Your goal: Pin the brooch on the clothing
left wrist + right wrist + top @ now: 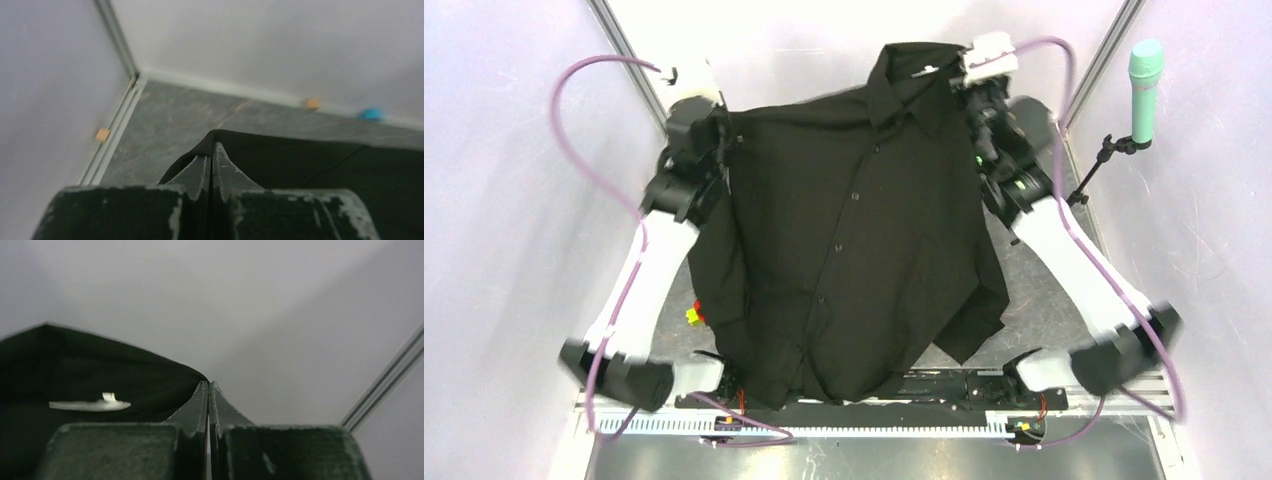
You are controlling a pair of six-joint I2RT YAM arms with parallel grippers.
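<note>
The black long-sleeved shirt hangs spread between my two arms, collar at the far side and front buttons facing up. My left gripper is shut on the shirt's left shoulder edge; in the left wrist view the fingertips pinch the black cloth. My right gripper is shut on the right shoulder edge by the collar; in the right wrist view its tips meet at the cloth's corner. The white collar label shows there. The brooch is not in view.
A teal microphone on a stand is at the right wall. A small yellow and red thing lies beside the shirt's left edge. A small orange block, a blue thing and an orange block lie along the far walls.
</note>
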